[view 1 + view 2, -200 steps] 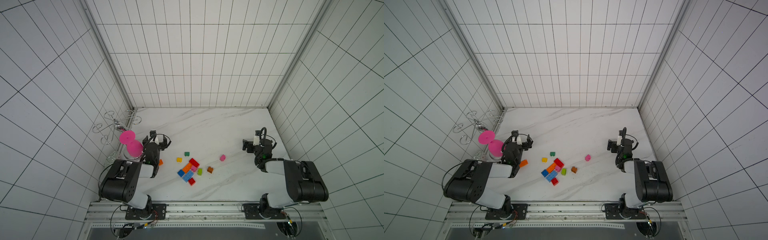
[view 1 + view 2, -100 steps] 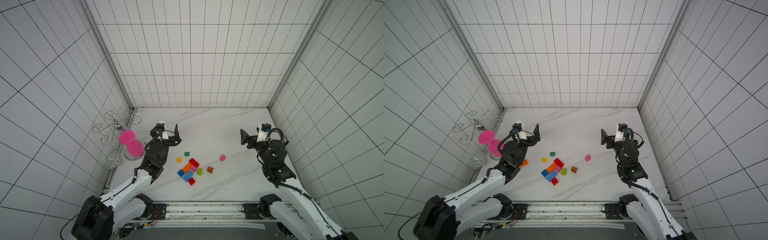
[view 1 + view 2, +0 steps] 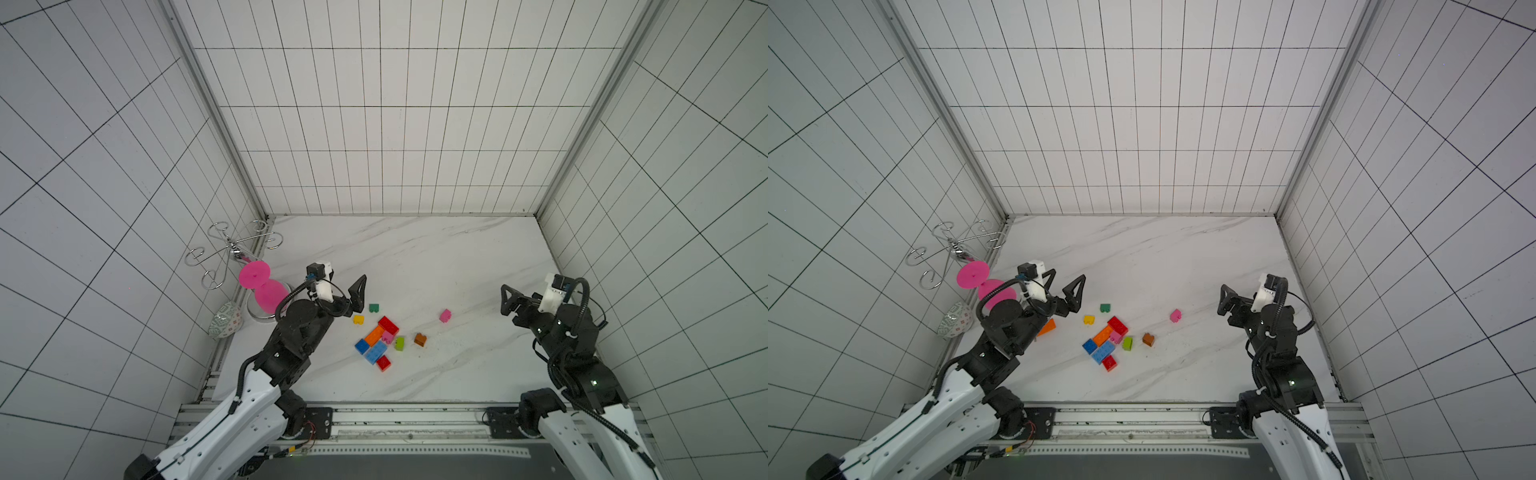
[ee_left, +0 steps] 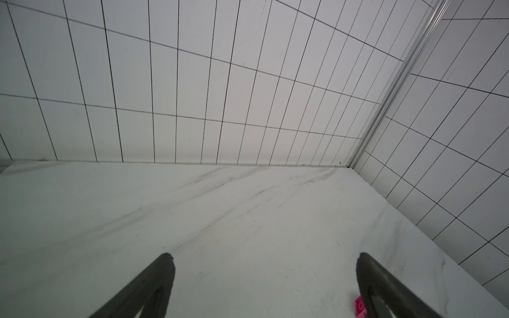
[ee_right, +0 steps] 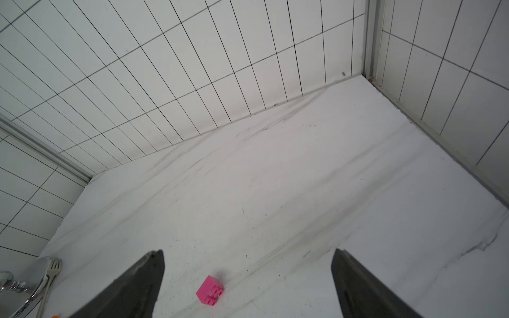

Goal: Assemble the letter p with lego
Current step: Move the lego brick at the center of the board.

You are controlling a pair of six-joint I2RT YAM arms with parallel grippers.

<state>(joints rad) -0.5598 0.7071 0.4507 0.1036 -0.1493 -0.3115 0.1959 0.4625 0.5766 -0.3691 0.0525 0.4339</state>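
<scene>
In both top views the lego point(image 3: 375, 334) lies scattered around the middle of the desk point(image 3: 415, 257), with no p begun. The left wrist view shows the left gripper point(image 4: 264, 256) spread wide and empty, ready to pick. In the right wrist view the right gripper point(image 5: 248, 252) is equally wide, a pink brick point(image 5: 210, 290) just ahead.

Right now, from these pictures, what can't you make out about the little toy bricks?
- Loose orange brick: in a top view, partly behind the left arm.
- Pink brick: in the left wrist view, mostly hidden by the left gripper and cut off by the picture's edge.
- Brick cluster: in both top views, too small to tell whether the bricks are snapped together or only touching.
</scene>
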